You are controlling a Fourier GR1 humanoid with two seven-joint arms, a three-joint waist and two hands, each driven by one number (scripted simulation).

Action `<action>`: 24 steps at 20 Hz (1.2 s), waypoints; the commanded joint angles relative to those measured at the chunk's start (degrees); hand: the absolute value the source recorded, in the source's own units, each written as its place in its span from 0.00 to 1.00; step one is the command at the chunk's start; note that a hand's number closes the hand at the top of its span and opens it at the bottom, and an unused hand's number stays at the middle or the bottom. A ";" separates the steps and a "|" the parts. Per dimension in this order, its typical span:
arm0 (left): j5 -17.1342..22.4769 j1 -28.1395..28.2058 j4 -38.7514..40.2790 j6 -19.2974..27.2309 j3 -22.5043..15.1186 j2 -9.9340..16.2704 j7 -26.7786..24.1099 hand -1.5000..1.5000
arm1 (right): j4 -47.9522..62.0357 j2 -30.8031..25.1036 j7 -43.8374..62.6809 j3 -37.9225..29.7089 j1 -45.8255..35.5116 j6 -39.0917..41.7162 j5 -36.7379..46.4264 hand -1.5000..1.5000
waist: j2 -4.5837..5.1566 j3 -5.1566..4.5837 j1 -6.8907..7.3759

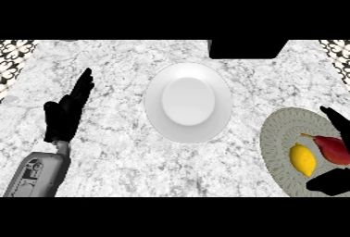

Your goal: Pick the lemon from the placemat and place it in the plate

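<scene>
While the lemon (303,159) is lying on the placemat (277,139) at the worktop's right edge, the right hand (328,184) is spreading released fingers around it; closing should be avoiding the red pear (333,149). Left hand (66,113) is resting open; plate (188,102) is waiting centrally.

This looks like a kitchen in a home. The worktop (123,157) is pale speckled stone, like marble or granite. A white plate (188,102) sits on it, and a round patterned placemat (280,139) holds a lemon (303,159) and a reddish pear. Ornate black-and-white tiling (14,60) shows at both far corners, and a dark block (246,48) stands at the back edge.
</scene>
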 commanded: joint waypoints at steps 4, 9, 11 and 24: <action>-1.68 0.71 -2.17 -0.23 1.26 -1.00 2.00 0.50 | 7.77 1.66 -5.57 -3.18 0.26 4.70 1.68 0.00 | -0.03 0.05 0.04; -2.33 1.80 -3.77 -1.08 0.69 -2.00 2.26 0.50 | 16.69 8.13 -4.42 3.60 -3.84 3.43 8.80 0.00 | 0.06 0.06 0.52; -1.56 2.36 -2.27 -3.89 3.14 -0.37 -0.01 0.50 | 14.14 7.52 -6.31 1.04 0.00 4.52 9.33 0.00 | 0.00 0.04 0.09; -5.62 3.70 -8.09 -2.28 1.71 -5.89 5.55 0.50 | 28.57 12.68 -14.68 -3.13 -4.11 4.88 15.69 0.00 | -0.03 0.05 0.28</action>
